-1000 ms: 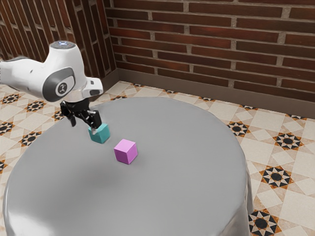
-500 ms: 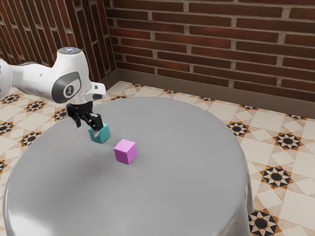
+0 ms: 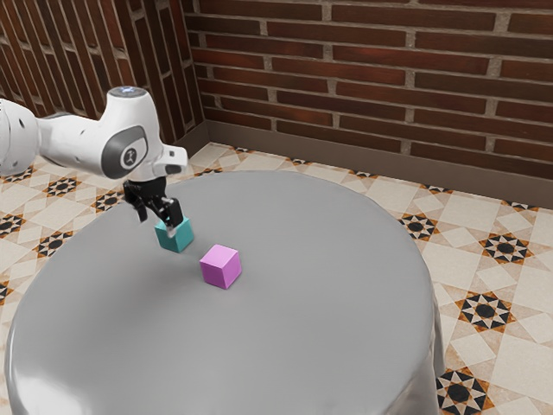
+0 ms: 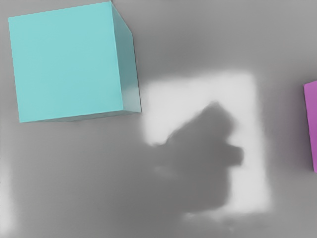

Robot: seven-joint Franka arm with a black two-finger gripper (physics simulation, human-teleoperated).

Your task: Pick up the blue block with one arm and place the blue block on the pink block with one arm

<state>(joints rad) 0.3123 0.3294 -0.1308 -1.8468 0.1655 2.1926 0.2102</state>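
Note:
The blue block [image 3: 177,236], teal in colour, rests on the round grey table [image 3: 320,294] toward the exterior view's left. My gripper [image 3: 157,217] hangs just above its upper left corner, fingers apart and holding nothing. One fingertip [image 3: 171,225] is right at the block's top edge. The pink block [image 3: 220,266] stands a short way to the right and nearer the front, apart from the blue one. In the wrist view the blue block [image 4: 69,62] lies off to one side of the hand's shadow, and an edge of the pink block [image 4: 311,126] shows at the far side.
The table's edge drops to a patterned tile floor [image 3: 492,259]. A brick wall [image 3: 363,78] stands behind. The grey tabletop stretches bare to the right of the pink block.
My hand has shifted a little toward the exterior view's right and come closer over the blue block. Both blocks stay where they were.

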